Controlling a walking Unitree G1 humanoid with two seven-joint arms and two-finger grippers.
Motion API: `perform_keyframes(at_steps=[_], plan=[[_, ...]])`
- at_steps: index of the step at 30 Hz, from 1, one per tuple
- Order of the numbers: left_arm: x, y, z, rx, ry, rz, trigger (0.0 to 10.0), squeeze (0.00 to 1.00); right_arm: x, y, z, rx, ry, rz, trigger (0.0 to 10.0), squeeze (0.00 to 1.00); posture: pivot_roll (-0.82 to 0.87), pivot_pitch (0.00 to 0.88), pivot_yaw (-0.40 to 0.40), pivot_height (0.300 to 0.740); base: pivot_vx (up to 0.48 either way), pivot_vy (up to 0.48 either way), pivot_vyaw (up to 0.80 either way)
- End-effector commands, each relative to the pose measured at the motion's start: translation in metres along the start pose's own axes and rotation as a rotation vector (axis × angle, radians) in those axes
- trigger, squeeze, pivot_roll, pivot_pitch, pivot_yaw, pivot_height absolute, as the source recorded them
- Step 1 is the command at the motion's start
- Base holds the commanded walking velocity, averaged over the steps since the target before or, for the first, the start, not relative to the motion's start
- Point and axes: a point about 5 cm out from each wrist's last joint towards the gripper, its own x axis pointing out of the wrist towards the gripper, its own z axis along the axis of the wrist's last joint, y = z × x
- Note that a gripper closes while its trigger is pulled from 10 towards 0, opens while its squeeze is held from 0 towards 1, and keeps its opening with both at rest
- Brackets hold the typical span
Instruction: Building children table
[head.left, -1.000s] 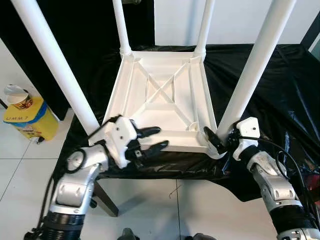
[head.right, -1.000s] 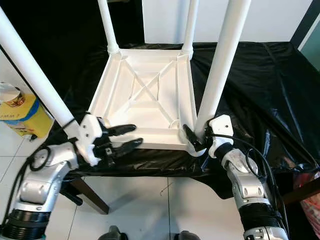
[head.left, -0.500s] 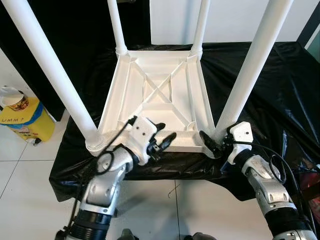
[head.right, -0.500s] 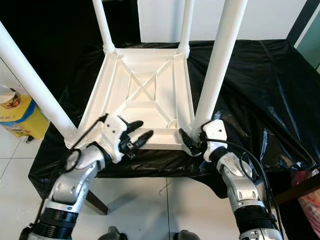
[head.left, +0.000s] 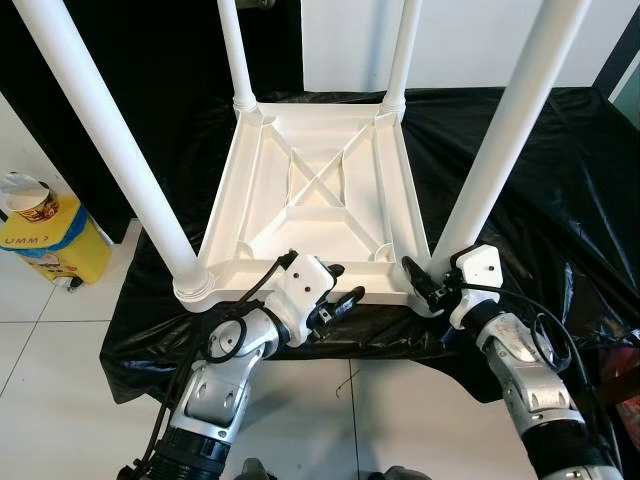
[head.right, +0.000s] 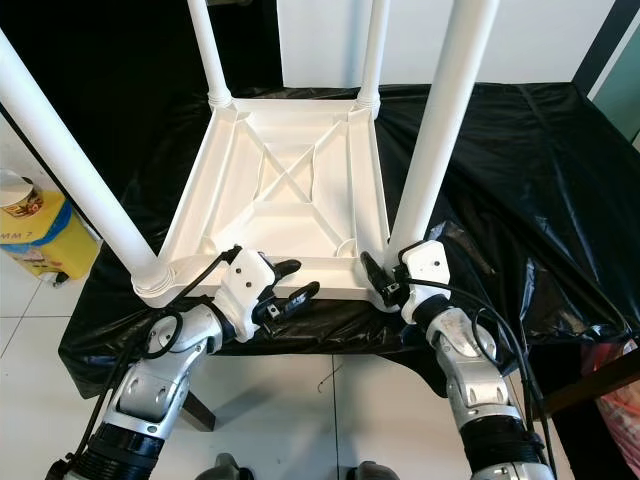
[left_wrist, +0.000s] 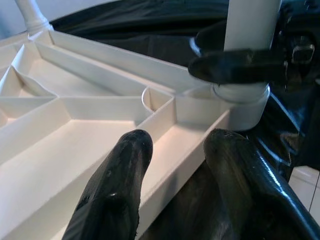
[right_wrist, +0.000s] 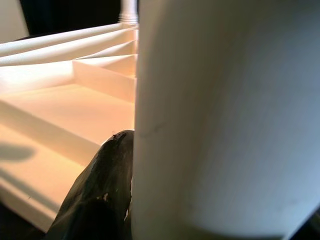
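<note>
on the black-draped surface (head.left: 540, 190) lies the upturned white table (head.left: 320, 205), legs up. left gripper (head.left: 338, 290) straddles its near rim, fingers spread. right gripper (head.left: 425, 285) pinches the near-right leg (head.left: 500, 150). beside, a yellow container (head.left: 55, 245) carries a cup (head.left: 32, 198).

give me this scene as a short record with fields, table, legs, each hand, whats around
table: white table upside down on a black sheet
legs: four white legs fitted, pointing up; near right leg
left hand: left hand open, fingers astride the table's near rim
right hand: right hand at the base of the near right leg, one finger against it in the wrist view; grip cannot be told
around: yellow bin on the white tiled floor to the left
</note>
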Motion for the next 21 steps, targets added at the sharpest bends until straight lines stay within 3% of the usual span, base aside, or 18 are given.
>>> perform_keyframes(at_steps=[1, 13, 15, 21], plan=[[0.0, 0.006, -0.005, -0.01, 0.019, 0.13, 10.0, 0.0, -0.005, 0.003, -0.012, -0.025, 0.081, -0.08, 10.0, 0.0, -0.03, 0.022, -0.018, 0.74, 0.0, 0.0, 0.0], [0.005, 0.007, -0.008, -0.02, 0.022, 0.176, 10.0, 0.0, -0.002, 0.015, -0.02, 0.017, 0.132, -0.354, 10.0, 0.0, -0.03, 0.002, -0.019, 0.74, 0.0, 0.0, 0.0], [0.006, 0.008, -0.009, -0.016, 0.032, 0.187, 10.0, 0.0, -0.003, 0.017, -0.022, -0.028, 0.148, -0.465, 10.0, 0.0, -0.02, 0.0, -0.019, 0.74, 0.0, 0.0, 0.0], [0.007, 0.011, -0.01, -0.035, 0.032, 0.225, 10.0, 0.0, -0.005, 0.024, -0.018, -0.03, 0.125, -0.531, 10.0, 0.0, -0.02, 0.0, -0.016, 0.74, 0.0, 0.0, 0.0]])
